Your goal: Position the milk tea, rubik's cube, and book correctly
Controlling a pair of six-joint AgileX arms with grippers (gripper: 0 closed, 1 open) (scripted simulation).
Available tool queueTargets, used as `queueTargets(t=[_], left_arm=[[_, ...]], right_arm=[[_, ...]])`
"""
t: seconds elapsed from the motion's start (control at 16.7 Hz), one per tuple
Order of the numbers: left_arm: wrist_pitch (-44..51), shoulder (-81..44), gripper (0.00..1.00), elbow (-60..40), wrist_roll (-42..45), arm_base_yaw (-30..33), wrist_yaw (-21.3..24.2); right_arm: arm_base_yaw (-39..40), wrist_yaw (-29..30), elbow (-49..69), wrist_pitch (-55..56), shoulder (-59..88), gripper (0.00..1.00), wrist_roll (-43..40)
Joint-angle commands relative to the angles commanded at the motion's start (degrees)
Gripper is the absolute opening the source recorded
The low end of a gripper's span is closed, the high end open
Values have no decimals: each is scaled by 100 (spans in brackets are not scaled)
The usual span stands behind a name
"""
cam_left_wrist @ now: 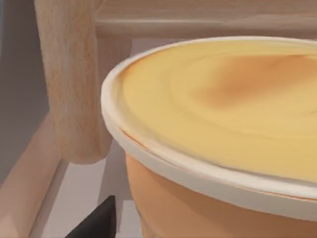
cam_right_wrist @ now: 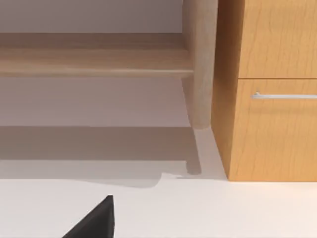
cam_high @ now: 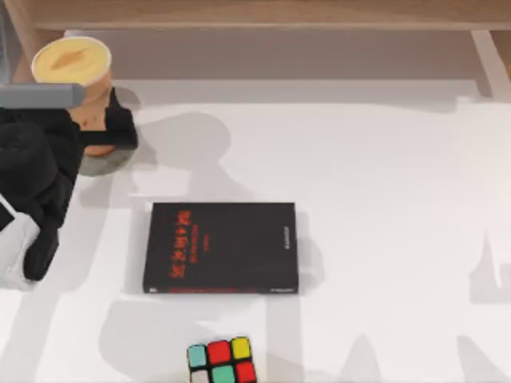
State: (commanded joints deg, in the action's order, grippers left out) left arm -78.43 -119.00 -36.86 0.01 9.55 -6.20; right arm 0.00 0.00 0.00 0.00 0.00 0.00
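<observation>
The milk tea (cam_high: 76, 68), an orange-tan cup with a creamy-yellow top, stands upright at the table's back left. My left gripper (cam_high: 100, 128) is open at its body, with black fingers (cam_high: 121, 126) on either side. In the left wrist view the cup's lid (cam_left_wrist: 223, 109) looms very close. The rubik's cube (cam_high: 222, 363) sits at the front edge, slightly left of centre. The book lies flat mid-table. A black corner of my right gripper (cam_right_wrist: 94, 220) shows above bare white table.
The black hardcover book with red lettering (cam_high: 222, 247) lies flat mid-table. A grey round coaster (cam_high: 108, 163) sits under the cup. A wooden shelf (cam_high: 255, 12) with a leg (cam_left_wrist: 74, 84) runs along the back, and a wooden cabinet with a drawer handle (cam_right_wrist: 282, 95) stands beside it.
</observation>
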Motion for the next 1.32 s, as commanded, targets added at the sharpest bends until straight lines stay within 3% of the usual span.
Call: queueTargets(t=[0.48, 1.02, 1.32], left_arm=[[-80, 156, 100, 229, -9, -2, -26], [1058, 1595, 100, 566, 7, 41, -94], [1097, 1651, 100, 554, -2, 21, -92]], right_arm=[[0, 0, 0, 0, 0, 100, 0], [0, 0, 0, 0, 0, 100, 0], [0, 0, 0, 0, 0, 100, 0]])
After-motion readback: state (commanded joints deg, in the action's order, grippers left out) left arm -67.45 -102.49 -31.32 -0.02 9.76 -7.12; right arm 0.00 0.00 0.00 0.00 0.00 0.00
